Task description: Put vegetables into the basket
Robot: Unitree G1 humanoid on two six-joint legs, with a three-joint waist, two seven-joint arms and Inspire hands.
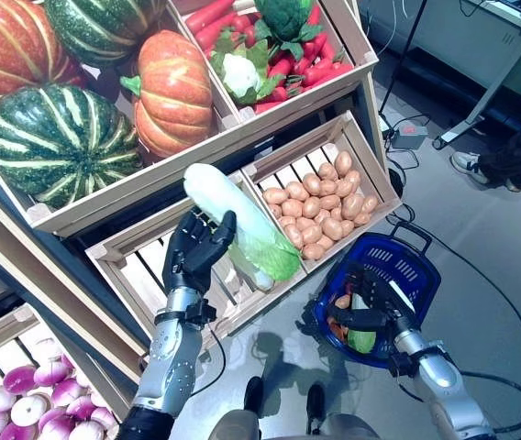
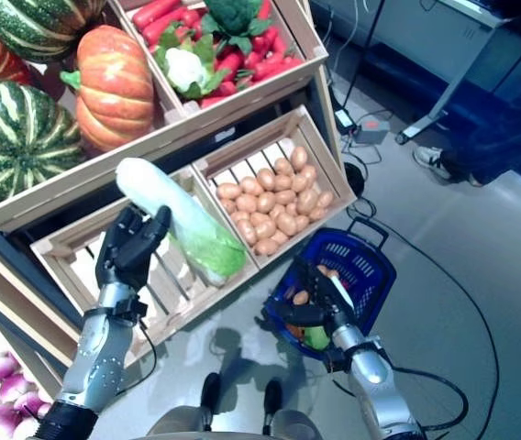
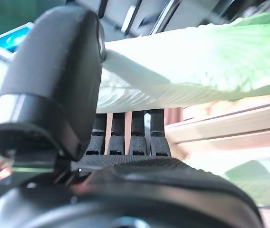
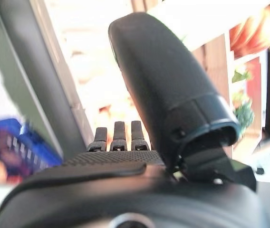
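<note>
1. The left robot hand (image 1: 196,249) is clamping its fingers and thumb around the white stalk end of a Chinese cabbage (image 1: 242,223); its own wrist view is showing the thumb pressing across the pale stalk with the fingers curling behind it.
2. The cabbage is hanging in the air above the wooden crate (image 1: 155,266), its green leafy end pointing away from the left robot hand toward the crate of potatoes (image 1: 320,206).
3. The right robot hand (image 1: 371,298) is showing at the rim of the blue basket (image 1: 398,261), which is standing by itself; the hand is open above it and holding nothing.
4. The basket is already carrying a few vegetables, a green one and some orange-brown ones just beside the right robot hand.
5. The step in hand looks like the carry: the cabbage is lifted clear but well apart from the basket.
6. The next move is calling for swinging the cabbage across to the right robot hand, closing that hand on it, then loosening the left hand's grip.
</note>
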